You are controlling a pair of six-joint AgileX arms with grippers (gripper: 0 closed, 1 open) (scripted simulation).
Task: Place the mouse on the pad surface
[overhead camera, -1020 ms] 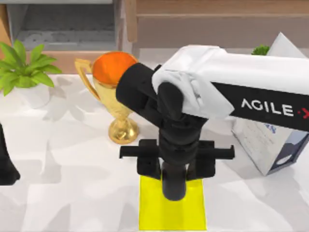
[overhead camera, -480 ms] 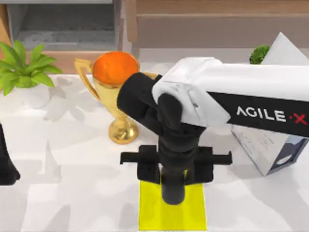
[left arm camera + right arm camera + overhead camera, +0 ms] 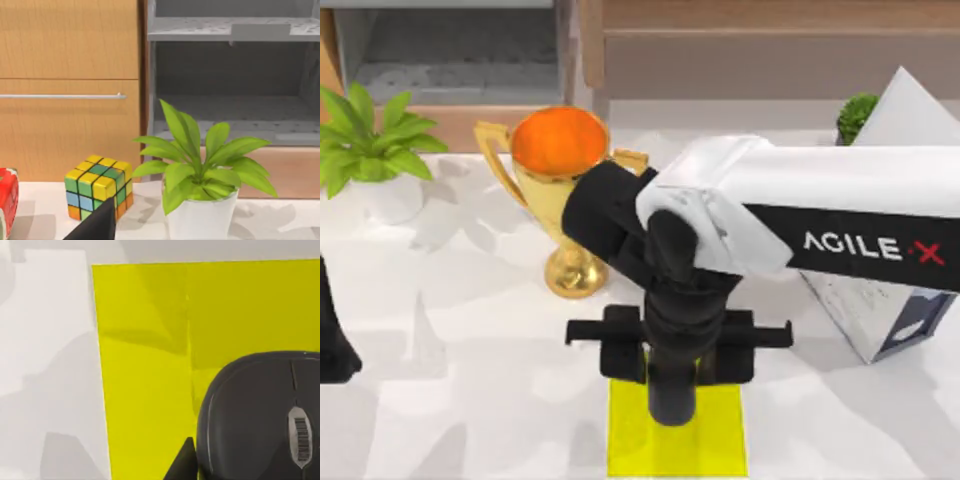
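The dark grey mouse (image 3: 250, 410) hangs close over the yellow pad (image 3: 145, 365) in the right wrist view, its scroll wheel showing. One black fingertip (image 3: 185, 462) presses against the mouse's side. From above, my right gripper (image 3: 670, 400) points straight down over the far half of the pad (image 3: 720, 445), which lies at the table's front edge; the arm hides all but the mouse's near end there. It is shut on the mouse. My left gripper (image 3: 330, 340) is parked at the table's left edge.
A gold trophy (image 3: 560, 190) stands just behind and left of the pad. A potted plant (image 3: 370, 150) sits at the far left, and a white carton (image 3: 880, 300) at the right. A colour cube (image 3: 99, 186) stands beside that plant in the left wrist view.
My right arm has sunk a little toward the pad, its wrist sliding slightly toward the front edge. The left arm has not moved.
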